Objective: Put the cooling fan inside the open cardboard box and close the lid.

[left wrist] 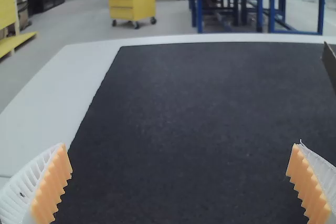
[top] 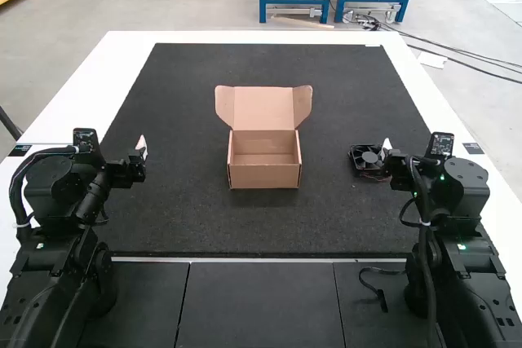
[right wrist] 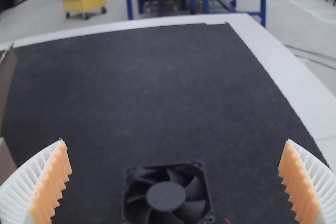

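Cooling fan (top: 368,157) lies flat on the black mat (top: 188,209), just ahead of the right gripper (top: 387,151), whose fingers are spread wide. Open cardboard box (top: 263,175) stands mid-mat, well apart from the fan, lid raised at its far edge. Left gripper (top: 140,151), fingers spread wide and holding nothing, sits near the mat's left edge.
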